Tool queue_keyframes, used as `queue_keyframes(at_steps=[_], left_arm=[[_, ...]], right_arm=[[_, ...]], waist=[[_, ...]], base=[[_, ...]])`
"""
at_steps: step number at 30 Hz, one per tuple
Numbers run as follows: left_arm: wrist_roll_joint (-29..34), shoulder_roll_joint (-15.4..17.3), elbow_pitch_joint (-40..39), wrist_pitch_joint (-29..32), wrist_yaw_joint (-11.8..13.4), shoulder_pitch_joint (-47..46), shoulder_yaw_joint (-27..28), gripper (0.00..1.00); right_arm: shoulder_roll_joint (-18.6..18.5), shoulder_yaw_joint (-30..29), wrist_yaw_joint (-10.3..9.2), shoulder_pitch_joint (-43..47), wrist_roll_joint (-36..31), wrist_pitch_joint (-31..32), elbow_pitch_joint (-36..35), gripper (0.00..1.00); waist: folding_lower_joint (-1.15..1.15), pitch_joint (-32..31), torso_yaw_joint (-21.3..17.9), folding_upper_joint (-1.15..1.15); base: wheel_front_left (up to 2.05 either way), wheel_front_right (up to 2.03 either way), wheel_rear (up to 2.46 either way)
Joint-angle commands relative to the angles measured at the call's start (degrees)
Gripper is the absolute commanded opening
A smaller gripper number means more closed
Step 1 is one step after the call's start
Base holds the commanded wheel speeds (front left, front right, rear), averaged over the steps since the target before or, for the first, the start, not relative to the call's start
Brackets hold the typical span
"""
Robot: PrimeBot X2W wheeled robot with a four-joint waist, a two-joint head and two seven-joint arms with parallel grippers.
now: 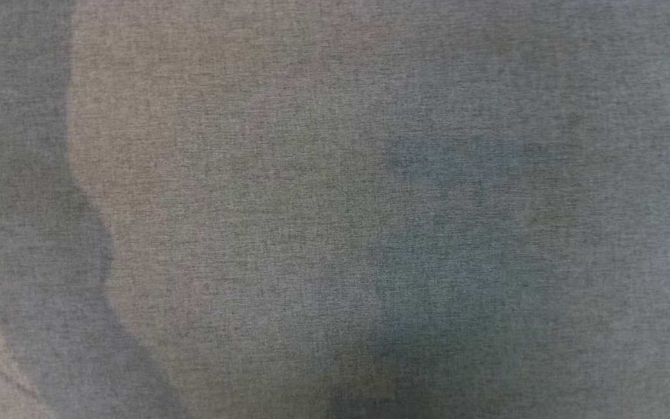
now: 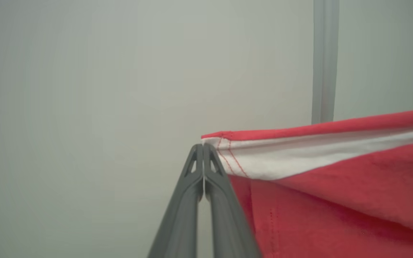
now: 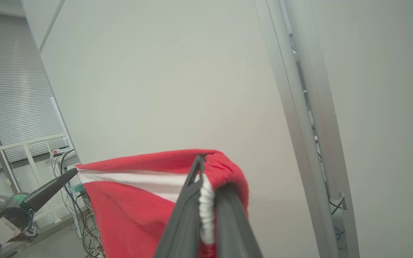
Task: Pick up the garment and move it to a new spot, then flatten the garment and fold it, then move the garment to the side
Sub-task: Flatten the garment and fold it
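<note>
The garment [image 2: 335, 200] is red with a white band and red stitching, and it is held up in the air, stretched between both grippers. My left gripper [image 2: 203, 148] is shut on its hemmed corner. My right gripper [image 3: 208, 173] is shut on a bunched fold of the garment [image 3: 131, 208], with white cloth squeezed between the fingers. In the right wrist view the left gripper [image 3: 74, 171] holds the far corner at the left. In the head view a greyish woven cloth [image 1: 335, 209] covers the work surface below; it is not the garment.
A pale wall stands behind the garment. A grey post [image 2: 324, 61] rises at the right of the left wrist view. A metal column [image 3: 299, 107] with cables runs down the right wrist view. Window blinds [image 3: 9, 89], a railing and loose cables [image 3: 84, 222] lie at the left.
</note>
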Motion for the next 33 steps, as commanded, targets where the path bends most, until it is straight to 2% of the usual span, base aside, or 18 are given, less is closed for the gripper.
queue_keyframes(at_steps=[1,7,15,23,33], left_arm=[[0.24,0.02,1.64,-1.46,-0.04,-2.6,0.45,0.0],[-2.64,-2.27,7.4,-2.91,-0.01,-6.83,-0.62,0.0],[-8.26,-2.67,7.87,1.13,-0.02,-0.74,-7.93,0.0],[-17.98,0.86,3.3,3.91,-0.03,12.34,-14.91,0.0],[-29.5,8.71,-5.61,7.31,-0.03,31.73,-19.58,0.0]], right_arm=[[-0.44,-0.74,0.0,-1.89,0.61,-1.24,0.98,0.0],[0.75,0.54,0.0,-3.58,2.01,-2.52,2.69,0.0],[-0.64,9.47,0.01,2.2,5.3,-1.09,3.13,0.0],[-3.67,20.0,0.01,12.14,10.2,0.15,-0.85,0.0],[-5.27,28.4,0.01,25.91,16.76,-0.58,-6.3,0.0]], waist=[[0.0,0.13,0.3,0.0],[0.0,0.12,1.01,0.0],[0.0,-0.25,1.68,0.0],[0.0,-4.98,0.67,0.0],[0.0,-16.44,-1.95,0.0]], base=[[0.0,0.0,0.0],[0.0,0.0,0.0],[0.0,0.0,0.0],[0.0,0.0,0.0],[0.0,0.0,0.0]])
